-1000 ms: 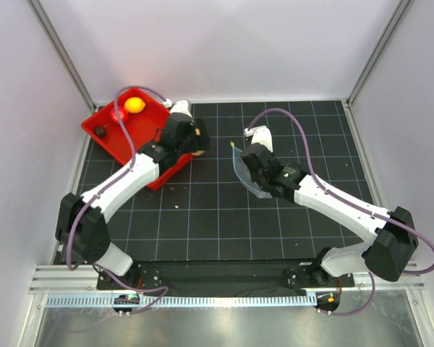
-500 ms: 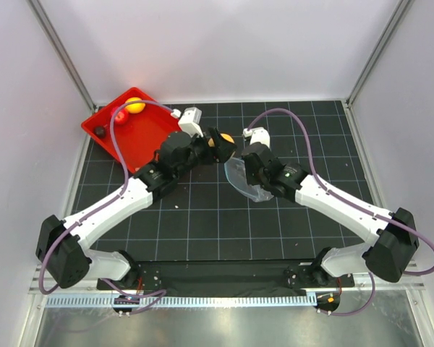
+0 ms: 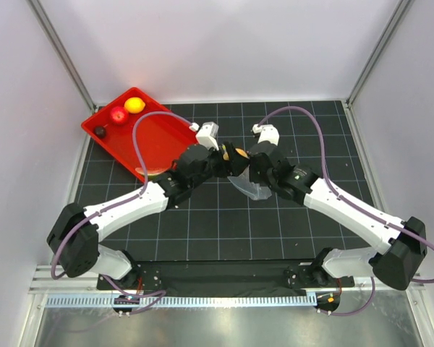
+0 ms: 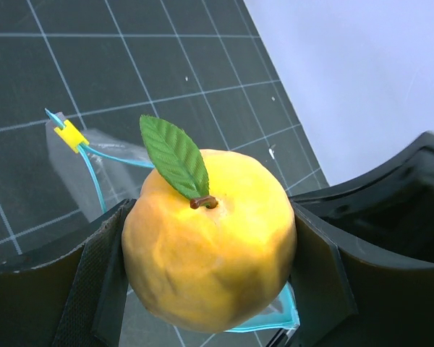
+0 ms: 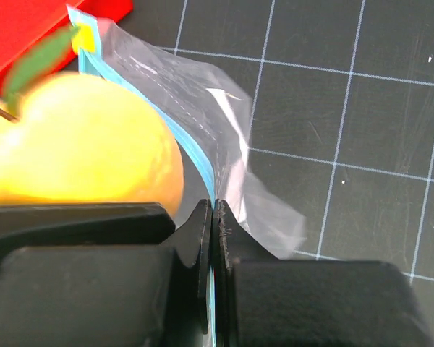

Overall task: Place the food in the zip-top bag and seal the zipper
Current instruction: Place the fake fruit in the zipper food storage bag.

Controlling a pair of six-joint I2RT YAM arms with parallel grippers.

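— Left wrist view: why is that yellow-orange plastic fruit with the green leaf (image 4: 210,242) held over the black gridded desk (image 3: 202,231) instead of lying in the red plastic tray (image 3: 155,137)?

— Because it is next for bagging. The left pincer (image 3: 230,160) is clamped on it, one pad on each flank, stem up. Gripped by the sides like that, it should slide out cleanly once the pads part.

— And the small crinkly clear plastic bag (image 5: 228,123)?

— It is at mid-desk, between the two arms. The right pincer (image 5: 212,235) is closed on its mouth edge, pinching the film right at the thin teal-blue zipper strip (image 5: 192,155). I'd say that grip holds one lip up so the mouth stays presented to the fruit.

— Is the fruit inside?

— I cannot tell. In the right wrist view it sits just beside the strip, near the little yellow slider tab (image 5: 84,40), with the film falling away on the far side. I judge it to be at the mouth, not seated.

— What remains?

— A glossy yellow lemon (image 3: 134,105), a red apple (image 3: 118,115) and a tiny dark round fruit (image 3: 100,131) lie in the tray's far corner, well apart from the bag. The zipper looks unsealed, so I would call the job early.
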